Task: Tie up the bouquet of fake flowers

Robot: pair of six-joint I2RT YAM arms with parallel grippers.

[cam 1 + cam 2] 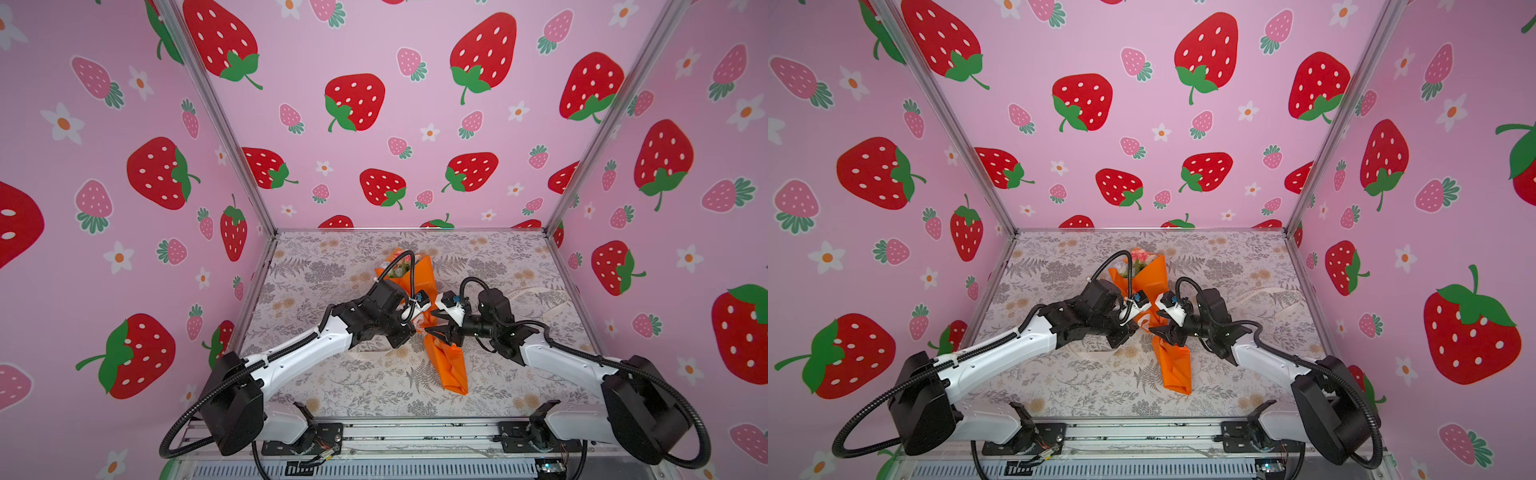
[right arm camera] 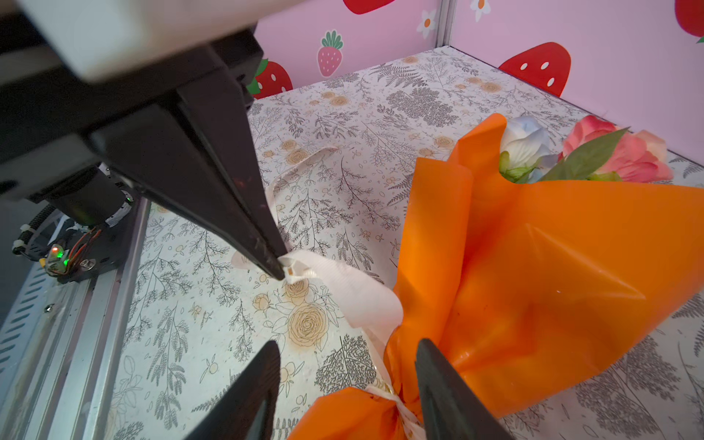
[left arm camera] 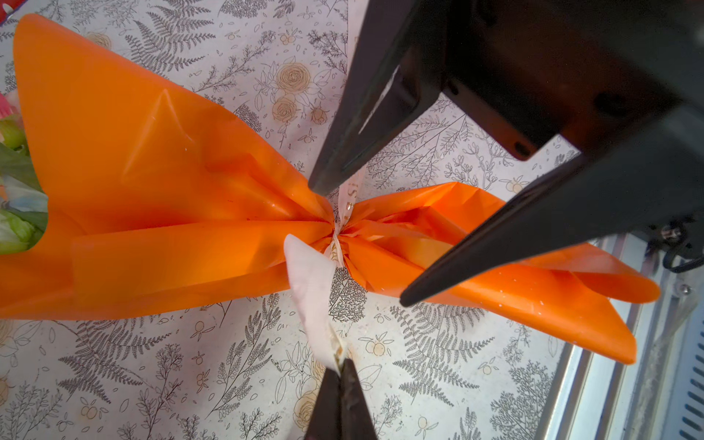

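Straddling bouquet of fake flowers (image 2: 624, 152) at waist, right end effector (image 2: 344, 354), jaws apart

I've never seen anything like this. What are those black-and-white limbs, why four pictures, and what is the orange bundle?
They are two robot arms, a left arm and a right arm, each ending in a two-fingered gripper. Both top views look down on the whole scene; the two close-ups come from a camera on each wrist. On the flower-patterned table lies a bouquet of fake flowers wrapped in orange paper, with a cream ribbon cinched round its narrow middle. The left gripper is shut on a stretch of the ribbon. The right gripper is open, its jaws either side of the tied waist, holding nothing I can see.
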